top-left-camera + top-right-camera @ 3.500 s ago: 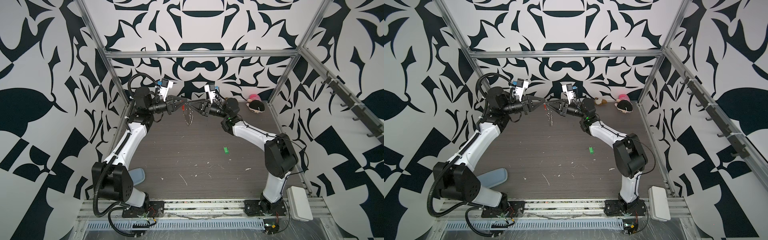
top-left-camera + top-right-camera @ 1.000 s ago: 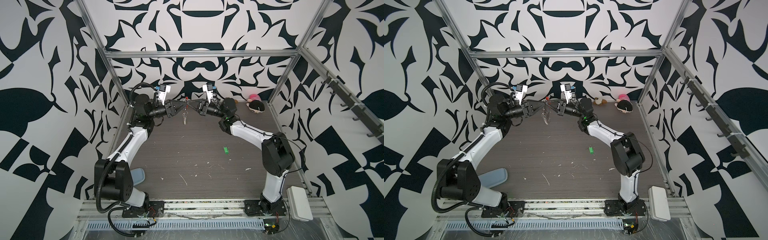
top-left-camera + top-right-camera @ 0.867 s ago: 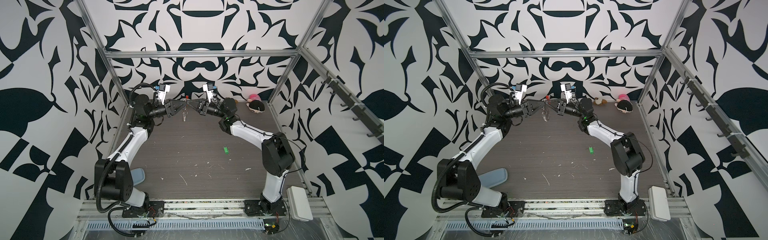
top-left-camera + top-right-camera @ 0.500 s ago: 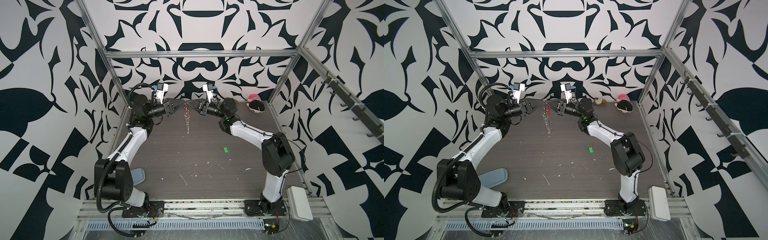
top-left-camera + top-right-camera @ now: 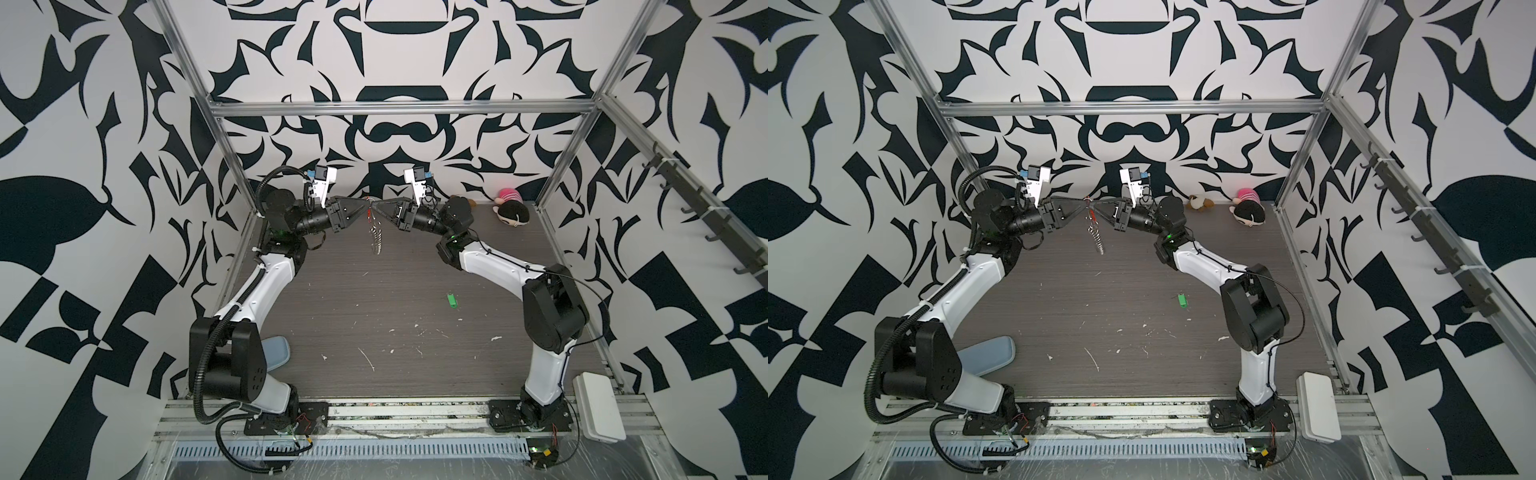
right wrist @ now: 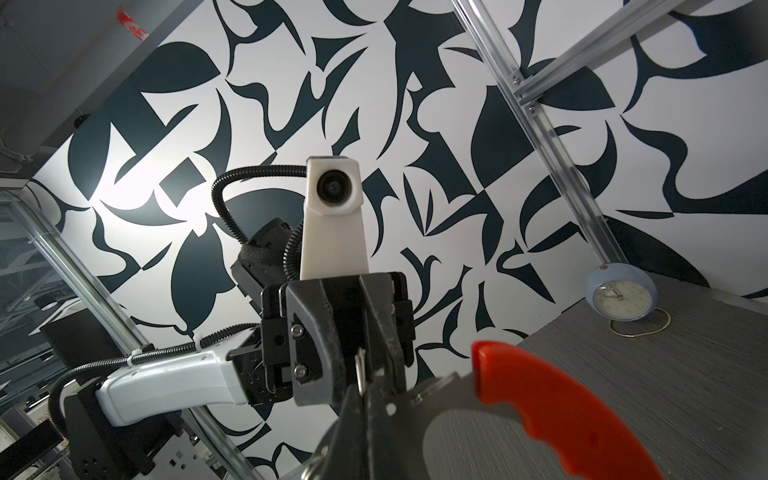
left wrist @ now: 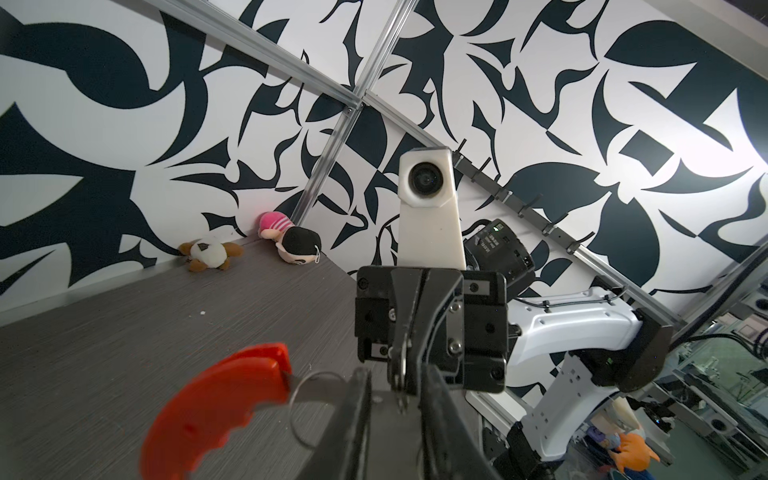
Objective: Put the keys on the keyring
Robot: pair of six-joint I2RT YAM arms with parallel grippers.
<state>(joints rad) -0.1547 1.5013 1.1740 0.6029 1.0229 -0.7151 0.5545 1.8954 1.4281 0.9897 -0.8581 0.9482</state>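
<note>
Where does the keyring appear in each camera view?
Top view: keyring hangs in air, far centre.
Top view: keyring, same spot.
Left wrist: its red piece, close, blurred.
Right wrist: red piece, close.
Shared landmark: dark wood-grain table.

The tabletop [image 5: 374, 316] is matt, dark grey-brown laminate with a fine wood grain, flecked with pale scuffs. The keyring [image 5: 377, 237] is thin bright metal wire strung with shiny small rings. Its curved red-orange piece [image 7: 216, 407] is smooth plastic with a dull sheen, fixed to a flat satin metal plate. The keys [image 5: 451, 301] look like green plastic, too small to judge the finish. The fingers [image 7: 444, 436] are matt black plastic and the camera housing [image 7: 430, 216] is chalky white plastic. The arm shells [image 5: 266, 286] are glossy white. The frame bars [image 5: 399, 109] are brushed aluminium. The plush toys [image 7: 291, 243] are soft cloth. The clock [image 6: 619, 297] has a smooth pale-blue shell.
</note>
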